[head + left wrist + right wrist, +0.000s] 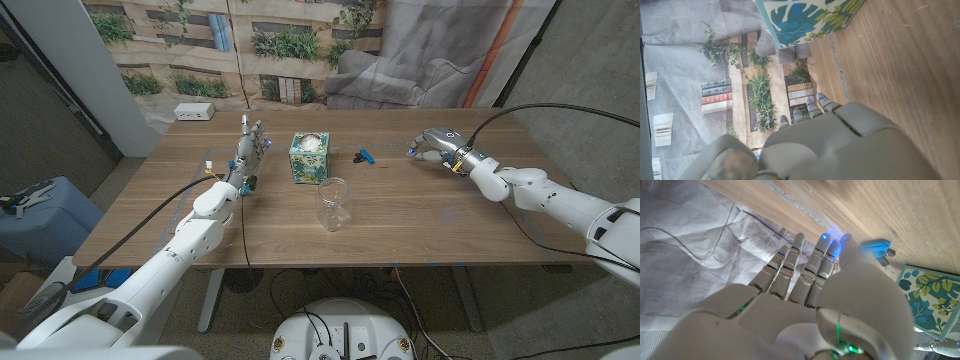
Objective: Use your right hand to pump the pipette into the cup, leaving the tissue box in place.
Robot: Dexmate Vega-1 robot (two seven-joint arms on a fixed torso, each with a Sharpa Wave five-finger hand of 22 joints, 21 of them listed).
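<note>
On the wooden tabletop (400, 215), the left hand (250, 145) stands at the left with its fingers stretched out and apart, holding nothing. Just beside it sits the square tissue box with a blue-green leaf pattern (309, 157). Nearer the front edge stands the clear plastic cup (334, 204), upright. Farther back, to its right, lies the small blue pipette (363, 155), apart from the box. At the right, the right hand (438, 146) is mostly closed, fingers bent, empty.
</note>
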